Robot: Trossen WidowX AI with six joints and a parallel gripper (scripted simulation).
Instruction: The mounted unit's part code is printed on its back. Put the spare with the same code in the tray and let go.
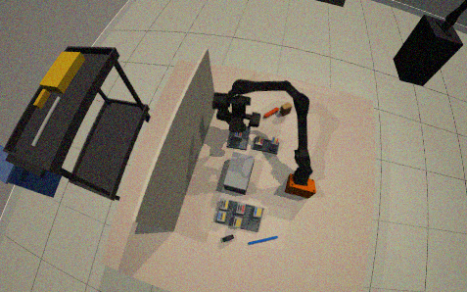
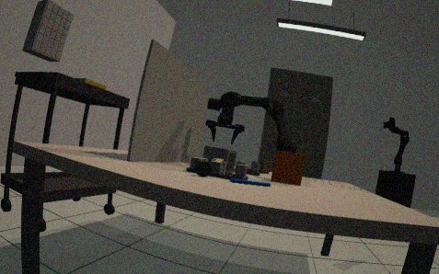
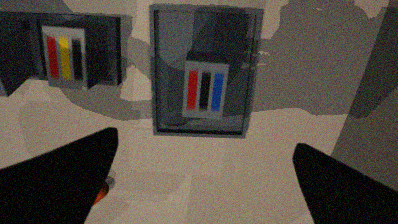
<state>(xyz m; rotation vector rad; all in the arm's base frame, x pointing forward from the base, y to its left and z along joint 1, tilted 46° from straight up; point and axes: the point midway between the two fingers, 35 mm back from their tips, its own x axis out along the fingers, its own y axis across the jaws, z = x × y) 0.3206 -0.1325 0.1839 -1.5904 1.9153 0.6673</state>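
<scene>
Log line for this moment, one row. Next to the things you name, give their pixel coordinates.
black two-fingered tool (image 1: 246,125) (image 2: 225,139) (image 3: 207,144): open, empty | grey block with red, black and blue stripes (image 1: 238,135) (image 3: 205,89): inside dark rectangular tray (image 1: 230,145) (image 3: 200,134) | back code: not visible

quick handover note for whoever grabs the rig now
Claw: open, nothing held, above the table near the tray.
Tray: holds the spare striped red, black, blue.
Rack: five more units sit in it.
Done: that spare is in the tray and let go.
Left: no placing step; whether its code matches the mounted unit's cannot be told here.
</scene>
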